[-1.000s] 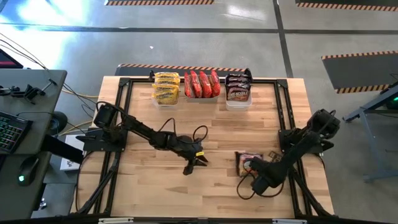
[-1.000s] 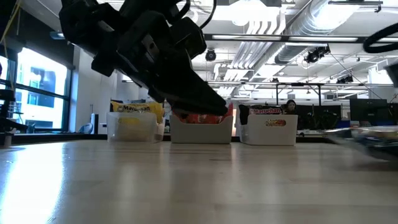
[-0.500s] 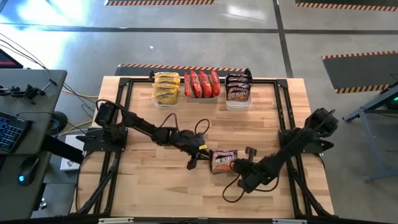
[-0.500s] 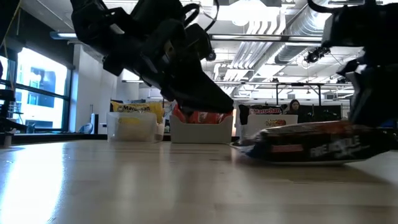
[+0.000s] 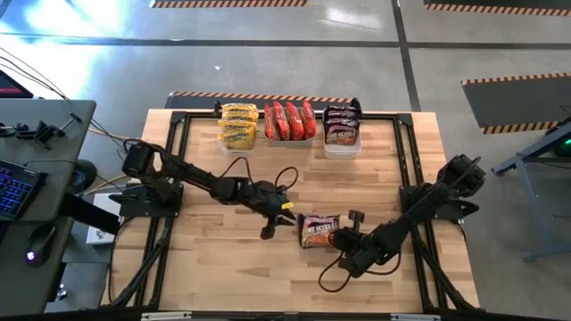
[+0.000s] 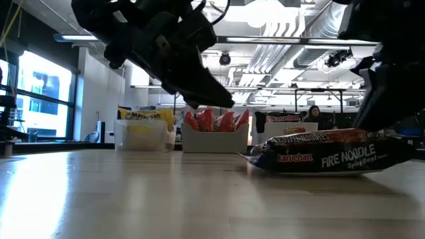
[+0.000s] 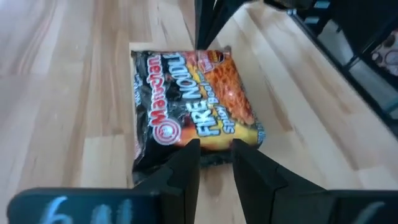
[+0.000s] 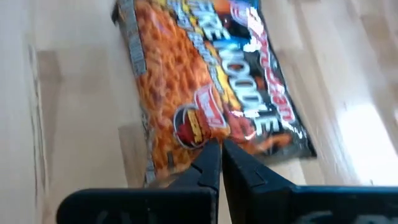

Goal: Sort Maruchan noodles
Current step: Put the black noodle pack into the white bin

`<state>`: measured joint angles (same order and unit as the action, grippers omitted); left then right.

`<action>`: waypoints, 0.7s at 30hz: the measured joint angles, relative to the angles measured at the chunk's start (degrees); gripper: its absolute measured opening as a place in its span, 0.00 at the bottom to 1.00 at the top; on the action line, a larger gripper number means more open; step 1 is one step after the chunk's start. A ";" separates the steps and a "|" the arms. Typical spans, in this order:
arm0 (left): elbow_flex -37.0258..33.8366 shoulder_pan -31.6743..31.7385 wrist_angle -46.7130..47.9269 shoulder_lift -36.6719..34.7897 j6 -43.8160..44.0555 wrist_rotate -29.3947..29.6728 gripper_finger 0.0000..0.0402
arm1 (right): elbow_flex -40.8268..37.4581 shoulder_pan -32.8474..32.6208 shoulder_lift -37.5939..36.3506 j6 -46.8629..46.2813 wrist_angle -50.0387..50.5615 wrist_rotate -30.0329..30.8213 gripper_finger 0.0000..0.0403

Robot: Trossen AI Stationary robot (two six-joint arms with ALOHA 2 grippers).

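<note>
Held up over the table's middle, the dark Fire Noodle packet (image 5: 320, 230) sits between our two grippers. Our left gripper (image 5: 282, 214) hovers at its ten o'clock, fingers slightly parted, holding nothing. Our right gripper (image 5: 344, 237) hovers at its four o'clock, clenched on it. Three filled tubs (image 5: 289, 141) line the table's twelve o'clock edge.

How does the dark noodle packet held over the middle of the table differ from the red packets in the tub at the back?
The dark packet is held alone above the bare table; the red packets stand on edge, packed together in a tub. Its wrapper is mostly black; theirs are red. Both are Maruchan noodles.
</note>
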<state>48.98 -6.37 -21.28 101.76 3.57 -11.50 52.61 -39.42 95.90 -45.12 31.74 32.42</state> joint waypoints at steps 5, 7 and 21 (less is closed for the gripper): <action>-4.01 0.03 -4.67 -0.17 -0.80 0.02 0.19 | -2.56 0.09 0.02 7.54 -9.45 1.90 0.00; -5.98 0.11 -8.87 -0.18 -0.80 0.02 0.17 | -3.79 0.42 0.02 10.82 -14.12 2.04 0.00; -8.56 -0.02 -11.74 -1.98 2.30 -0.60 0.11 | -15.25 5.82 0.02 27.39 -46.14 -3.45 0.00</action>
<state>40.42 -6.39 -33.02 99.79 5.87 -12.10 37.36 -33.60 95.92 -17.73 -14.40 28.96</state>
